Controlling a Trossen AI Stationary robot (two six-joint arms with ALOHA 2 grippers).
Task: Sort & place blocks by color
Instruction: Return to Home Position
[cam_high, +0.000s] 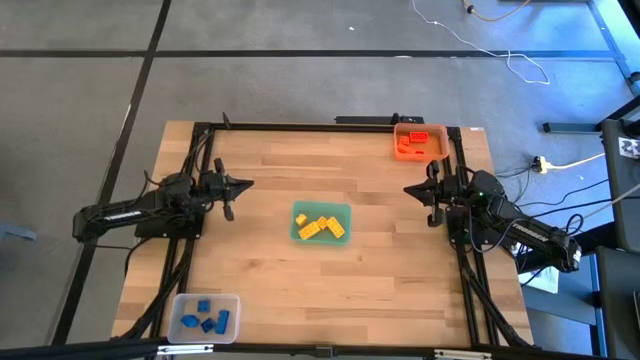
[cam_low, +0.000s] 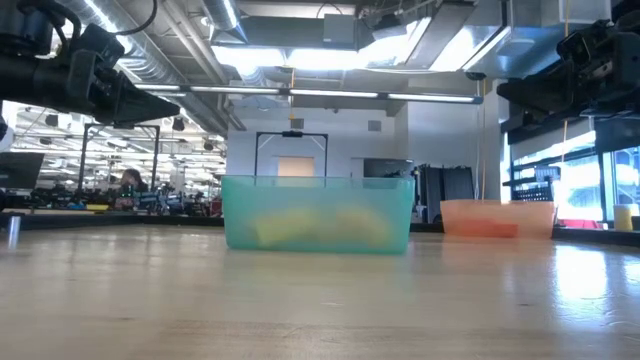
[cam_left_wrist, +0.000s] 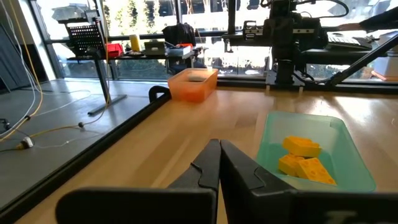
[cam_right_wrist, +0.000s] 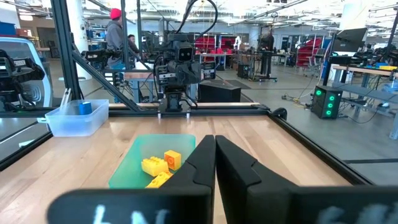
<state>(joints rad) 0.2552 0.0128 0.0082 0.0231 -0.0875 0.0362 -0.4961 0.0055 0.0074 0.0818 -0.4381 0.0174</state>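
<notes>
Jaws pressed tip to tip on both grippers, nothing held between them. Sorting apparently finished: yellow plastic toy bricks (cam_high: 320, 227) heaped in the translucent green square tray (cam_high: 343, 210) at table centre. Orange-red bricks (cam_high: 412, 143) in the orange square tray (cam_high: 438, 152) at the far right corner, about one o'clock from centre. Blue bricks (cam_high: 207, 320) in the clear square tray (cam_high: 230, 302) at the near left corner, about seven o'clock. No loose brick to be seen on the wooden table top (cam_high: 270, 270). Long axes of the yellow bricks mixed, lying every way; of no consequence, judging by the lack of anything left to pick.

Outward from the yellow heap: left gripper (cam_high: 245, 184) at about ten o'clock, right gripper (cam_high: 410, 189) at about two o'clock, both well apart from the green tray and about equally near to it. Orange tray just beyond the right gripper, at its twelve o'clock.

Both arms folded back along their own table edges, fingers pointing inward toward each other across the centre, raised clear of the wood in the low view. Looks like the rest pose or close to it; probably only a small settling to come, with no reach toward any tray.
</notes>
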